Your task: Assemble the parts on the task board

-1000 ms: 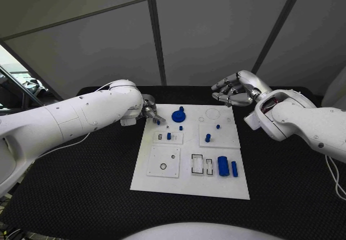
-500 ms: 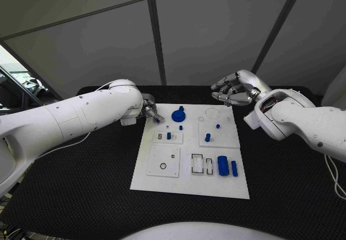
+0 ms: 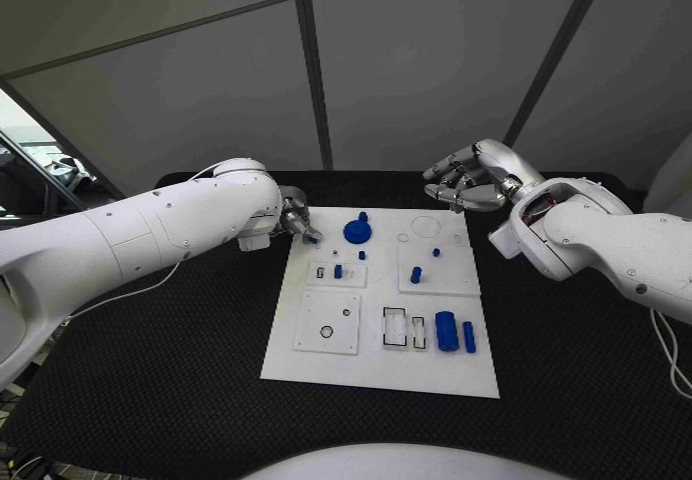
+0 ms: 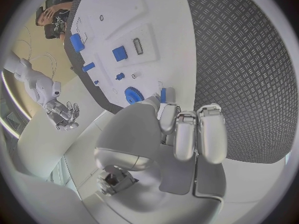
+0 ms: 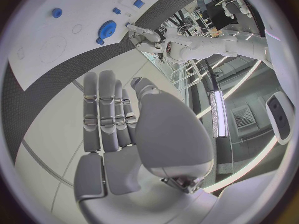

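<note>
Two arms: the left arm [image 3: 144,240] reaches in low across the tabletop [image 3: 173,380], and the right arm [image 3: 606,245] is bent with its wrist lifted.
Tabletop: black and textured, and it carries the board at its middle.
Task board [image 3: 378,372]: a roughly square white plate lying flat, with raised square panels, round holes and narrow slots.
Right hand [image 3: 469,180]: hovers above the tabletop just beyond the board's far right corner, with loosely bent fingers parted and nothing in them.
Left hand [image 3: 299,222]: sits at the board's far left corner with fingers curled in. The left wrist view shows a small blue peg [image 4: 163,95] pinched at its fingertips.
Gear [image 3: 356,232]: a blue toothed disc on the far part of the board, just beside the left hand.
Cylinder [image 3: 446,332]: blue and thick, lying near the board's right edge, with a slim bar [image 3: 469,337] alongside it.
Short pegs [image 3: 415,274]: blue, standing on the middle panels, well apart from both hands.
</note>
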Tool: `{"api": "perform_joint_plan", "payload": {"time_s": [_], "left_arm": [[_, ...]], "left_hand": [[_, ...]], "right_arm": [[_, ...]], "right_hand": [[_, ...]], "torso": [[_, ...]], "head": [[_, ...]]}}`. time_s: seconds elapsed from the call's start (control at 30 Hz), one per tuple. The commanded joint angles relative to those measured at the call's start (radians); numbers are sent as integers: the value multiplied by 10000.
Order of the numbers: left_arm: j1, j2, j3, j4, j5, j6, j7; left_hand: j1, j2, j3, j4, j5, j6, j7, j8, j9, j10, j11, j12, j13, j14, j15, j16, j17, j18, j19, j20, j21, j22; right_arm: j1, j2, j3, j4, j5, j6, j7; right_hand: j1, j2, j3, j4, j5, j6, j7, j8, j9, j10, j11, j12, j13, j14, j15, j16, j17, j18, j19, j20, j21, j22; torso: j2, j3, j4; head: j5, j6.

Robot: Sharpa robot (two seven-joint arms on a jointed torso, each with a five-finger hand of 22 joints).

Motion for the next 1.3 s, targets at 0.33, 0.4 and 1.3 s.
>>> {"api": "perform_joint_plan", "payload": {"time_s": [0.33, 0.4, 1.3], "left_arm": [[9, -583, -1, 816, 833, -879, 338], [7, -748, -2, 1067, 981, -1024, 352], [-583, -2344, -21, 3837, 269, -2135, -70]], "left_hand": [[-2275, -1338, 4573, -1706, 37, 32, -92, 566, 528, 221, -71, 95, 280, 1033, -2, 24, 2631, -1644, 436, -15, -26, 1978], [-2457, -1386, 4776, -1859, 36, 48, -91, 592, 557, 242, -93, 97, 293, 1033, -8, 24, 2631, -1648, 449, -25, -10, 1996], [-3282, -1458, 5599, -2510, 113, 225, -164, 673, 641, 430, -164, 152, 434, 1033, -70, 24, 2631, -1681, 527, -78, 96, 2093]], "right_arm": [[20, 17, 6, -36, 18, 115, 41], [20, 16, 5, -43, 18, 121, 40], [19, 74, 1, -156, 16, 224, 20]], "right_hand": [[0, -19, 75, 11, 76, 14, -12, 64, 16, -27, -31, 60, -25, -37, 5, -72, 0, 112, -34, -9, -60, -13], [0, -19, 75, 11, 76, 14, -12, 64, 16, -27, -31, 60, -25, -37, 5, -72, 0, 112, -34, -9, -60, -13], [-2, -20, 76, 12, 77, 14, -12, 66, 16, -27, -31, 62, -27, -35, 5, -72, 0, 113, -33, -9, -62, -13]], "torso": [[-16, 3, 14], [-12, -5, 17], [18, 4, -17]], "head": [[46, 8], [58, 4], [261, -63]]}}
